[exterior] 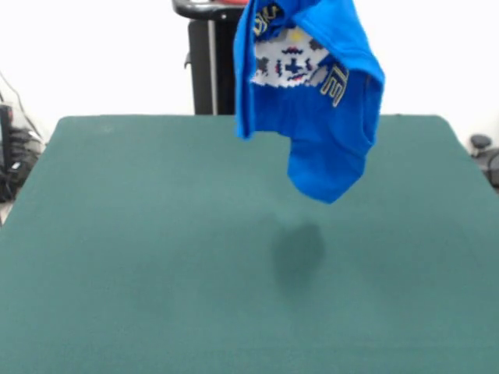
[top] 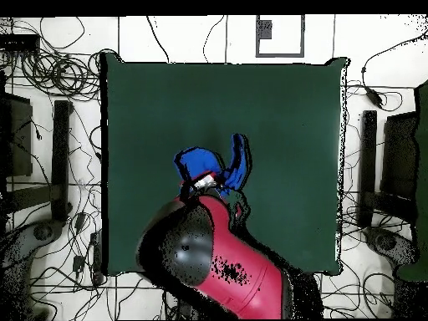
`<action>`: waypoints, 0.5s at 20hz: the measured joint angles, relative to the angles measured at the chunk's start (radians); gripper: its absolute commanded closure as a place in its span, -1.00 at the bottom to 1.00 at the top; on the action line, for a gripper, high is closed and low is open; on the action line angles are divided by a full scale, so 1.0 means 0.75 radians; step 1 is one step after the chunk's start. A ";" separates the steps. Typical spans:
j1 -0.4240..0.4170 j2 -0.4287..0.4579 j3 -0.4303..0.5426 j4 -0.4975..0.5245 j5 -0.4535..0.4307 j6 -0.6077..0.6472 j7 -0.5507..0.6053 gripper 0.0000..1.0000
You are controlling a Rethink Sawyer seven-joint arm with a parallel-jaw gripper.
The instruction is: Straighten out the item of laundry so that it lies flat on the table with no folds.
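One thing hangs beneath me: a bright blue T-shirt (exterior: pixel 327 132), soft and limp, bunched into loose folds and lifted clear of the table (exterior: pixel 156 257). My gripper itself I cannot make out in the front view, but my jaws are closed on the shirt at the end of my arm. From the front, the fabric drapes downward in a crumpled mass, its lowest rounded corner hanging free above the table with a clear gap below. A patch of white pixel-style print with blocky lettering shows on the upper part, bent and partly turned by the folds. A faint dark shadow (exterior: pixel 298 249) lies on the table under the hanging corner. From above, the shirt shows as a small curled blue shape at the end of my red and black arm, over the middle of the table. The table is large and rectangular, with a dark green, matte, felt-like top. Tangled cables (top: pixel 50 67) lie on the pale floor around it.
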 measured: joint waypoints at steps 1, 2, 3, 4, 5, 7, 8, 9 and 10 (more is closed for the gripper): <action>-0.002 -0.001 0.004 0.000 -0.003 0.000 0.000 1.00; -0.002 -0.001 0.006 0.000 -0.009 0.000 0.000 1.00; -0.002 -0.002 0.009 0.000 -0.016 0.000 0.000 1.00; -0.002 -0.002 0.010 0.000 -0.020 0.000 0.000 1.00; -0.002 -0.002 0.011 0.000 -0.024 0.000 0.000 1.00; -0.002 -0.002 0.014 0.000 -0.042 0.000 0.000 1.00; -0.002 -0.002 0.016 0.000 -0.063 0.000 0.000 -1.00; -0.003 -0.002 0.017 0.000 -0.066 0.000 0.000 -1.00; -0.003 -0.002 0.017 0.000 -0.069 0.000 0.000 -1.00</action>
